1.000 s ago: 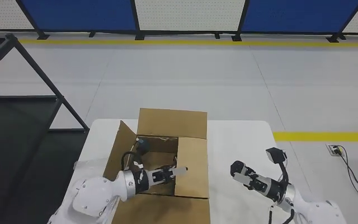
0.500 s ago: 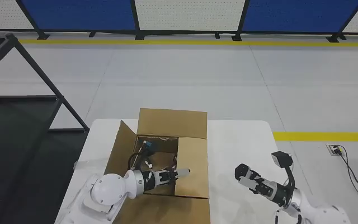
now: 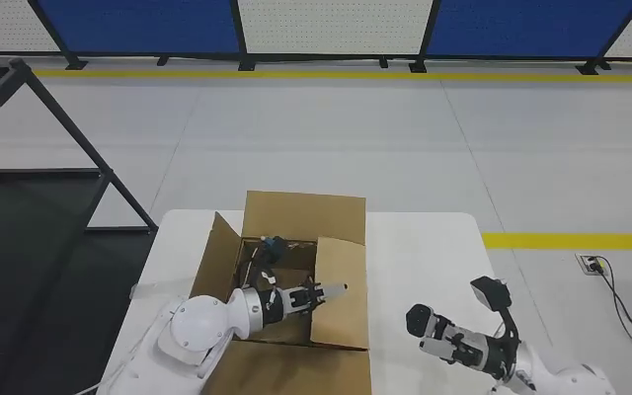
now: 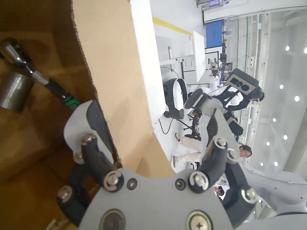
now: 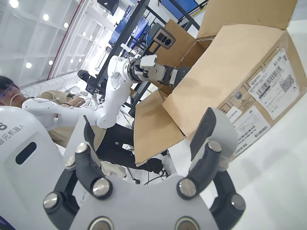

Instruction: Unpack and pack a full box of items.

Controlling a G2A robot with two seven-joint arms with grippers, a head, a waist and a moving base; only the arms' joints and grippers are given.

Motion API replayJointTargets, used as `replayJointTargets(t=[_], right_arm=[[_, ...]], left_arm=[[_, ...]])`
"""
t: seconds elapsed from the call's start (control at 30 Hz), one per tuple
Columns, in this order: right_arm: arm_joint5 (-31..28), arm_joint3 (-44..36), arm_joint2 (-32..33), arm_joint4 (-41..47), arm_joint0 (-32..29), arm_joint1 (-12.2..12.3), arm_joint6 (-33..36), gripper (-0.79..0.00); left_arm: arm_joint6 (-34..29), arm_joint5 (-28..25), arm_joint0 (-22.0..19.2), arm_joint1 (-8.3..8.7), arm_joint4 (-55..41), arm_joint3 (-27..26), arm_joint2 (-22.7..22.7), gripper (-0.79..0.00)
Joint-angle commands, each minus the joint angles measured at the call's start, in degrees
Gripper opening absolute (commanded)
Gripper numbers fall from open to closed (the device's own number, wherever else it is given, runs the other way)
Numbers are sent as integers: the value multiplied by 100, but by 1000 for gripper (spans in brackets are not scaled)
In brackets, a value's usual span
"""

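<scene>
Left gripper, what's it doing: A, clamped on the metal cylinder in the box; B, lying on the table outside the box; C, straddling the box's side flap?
C: the left gripper is open, with one finger on each side of the box flap.

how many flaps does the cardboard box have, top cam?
4: far flap, left flap, right flap, and near flap on the robot's side. None seems hidden.

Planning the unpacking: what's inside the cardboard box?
Inside the cardboard box: a metal cylinder and a metal-tipped tool; its folded flap hides the rest.
</scene>
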Motion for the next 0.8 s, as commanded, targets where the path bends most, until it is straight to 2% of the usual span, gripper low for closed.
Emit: replayJointTargets(t=[0.0, 0.2, 0.37, 0.57, 0.6, 0.77], right_arm=[[-47, -26, -33, 78, 2, 19, 62, 0], [-161, -248, -127, 201, -59, 87, 145, 0], [-223, -445, -127, 230, -187, 169, 83, 0], [-291, -727, 236, 559, -548, 306, 15, 0], [-323, -663, 418, 509, -644, 314, -199, 0], [-319, -669, 467, 471, -677, 315, -281, 0]], left_arm=[[55, -21, -50, -10, -22, -57, 12, 0], [334, -86, -263, -99, -297, -110, 229, 0], [692, -121, -594, -232, -542, 30, 557, 0], [1135, -310, -1028, -443, -859, 314, 1053, 0], [1171, -342, -1080, -477, -904, 336, 1139, 0], [1262, -389, -1251, -600, -934, 487, 1456, 0]])
